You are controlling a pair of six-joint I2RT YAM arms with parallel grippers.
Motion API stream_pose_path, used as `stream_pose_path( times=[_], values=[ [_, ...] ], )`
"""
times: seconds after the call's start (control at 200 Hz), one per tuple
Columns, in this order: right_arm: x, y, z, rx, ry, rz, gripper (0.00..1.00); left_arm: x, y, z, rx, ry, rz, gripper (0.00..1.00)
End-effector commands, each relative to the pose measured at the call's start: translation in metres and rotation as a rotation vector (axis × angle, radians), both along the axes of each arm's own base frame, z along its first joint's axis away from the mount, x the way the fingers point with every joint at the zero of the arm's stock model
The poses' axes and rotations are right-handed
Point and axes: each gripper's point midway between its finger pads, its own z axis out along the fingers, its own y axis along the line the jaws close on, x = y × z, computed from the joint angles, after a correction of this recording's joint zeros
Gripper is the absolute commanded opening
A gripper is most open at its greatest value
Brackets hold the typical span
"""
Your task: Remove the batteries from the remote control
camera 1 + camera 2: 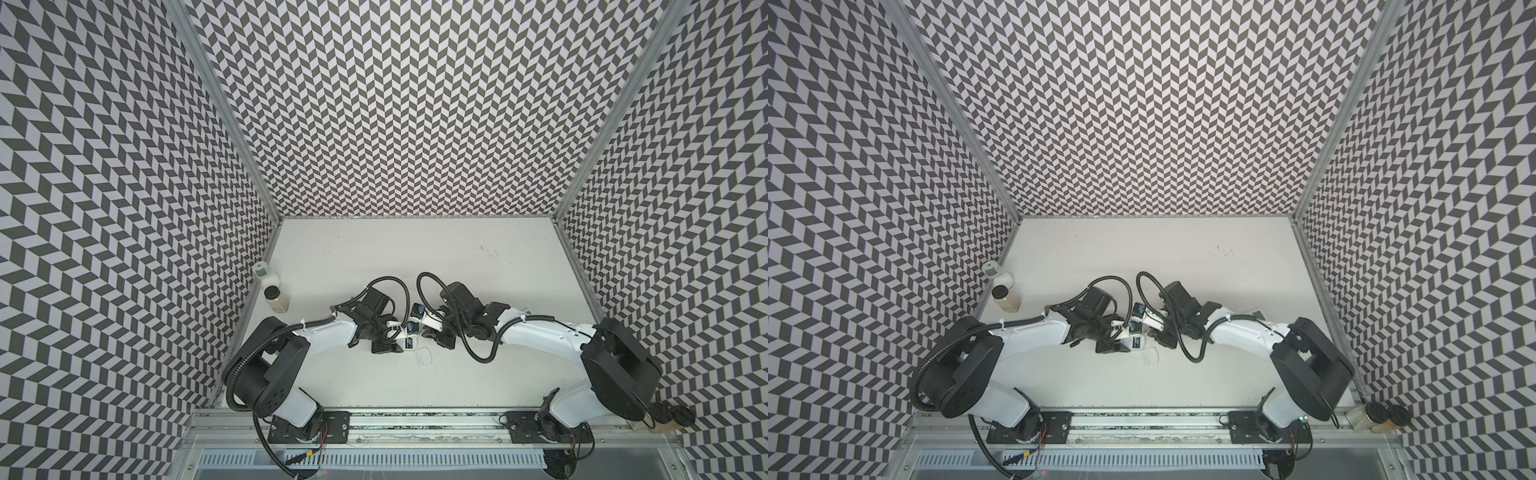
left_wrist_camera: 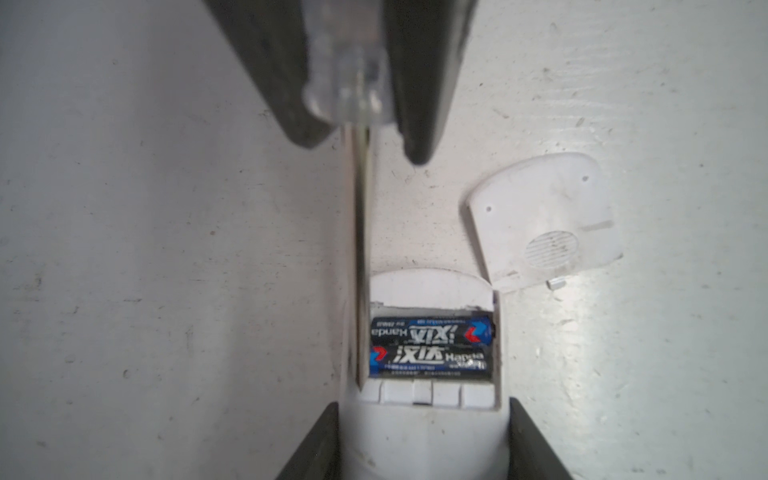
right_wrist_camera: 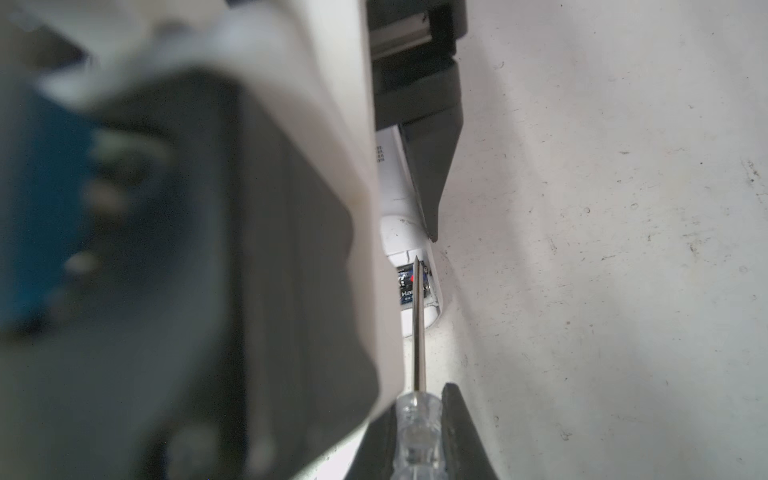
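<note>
Largely, the remote control (image 2: 432, 286) is out of sight. In both top views the arms cover it, and the batteries cannot be made out there. In the left wrist view only its rounded end shows; the rest is cut off at the frame edge. In the right wrist view a blurred body close to the lens blocks about half the frame.

The left pincer (image 2: 423, 415) stands half closed, its dark fingers clamped on either side of the white plastic remote control. The compartment is open. Two black batteries (image 2: 432, 332) lie in it side by side, with their long axes across the remote control's length and their labels facing opposite ways.

The right pincer (image 3: 419, 415) is closed narrow on the clear handle of the screwdriver (image 3: 419, 332). Its slim metal shaft reaches into the compartment at one end of the batteries. The rounded white cover (image 2: 544, 224) lies flat on the scuffed worktop (image 2: 166, 249), just beside the remote control.
</note>
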Motion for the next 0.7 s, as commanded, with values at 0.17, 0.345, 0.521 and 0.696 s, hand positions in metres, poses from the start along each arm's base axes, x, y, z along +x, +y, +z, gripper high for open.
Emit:
stream_pose_path(
  times=[0.17, 0.345, 0.521, 0.696],
  values=[
    [0.004, 0.003, -0.004, -0.004, 0.002, -0.005, 0.00, -0.014, -0.004, 0.001, -0.003, 0.029, -0.045, 0.35],
    [-0.006, 0.000, -0.006, -0.003, 0.037, 0.016, 0.00, -0.014, -0.004, 0.001, -0.004, 0.028, -0.045, 0.35],
    [-0.011, 0.000, 0.000, 0.016, 0.049, 0.024, 0.00, -0.014, -0.004, 0.000, -0.005, 0.028, -0.046, 0.36],
    [-0.016, 0.004, 0.011, 0.069, 0.079, 0.039, 0.00, -0.014, -0.004, 0.000, -0.002, 0.029, -0.045, 0.36]
  ],
)
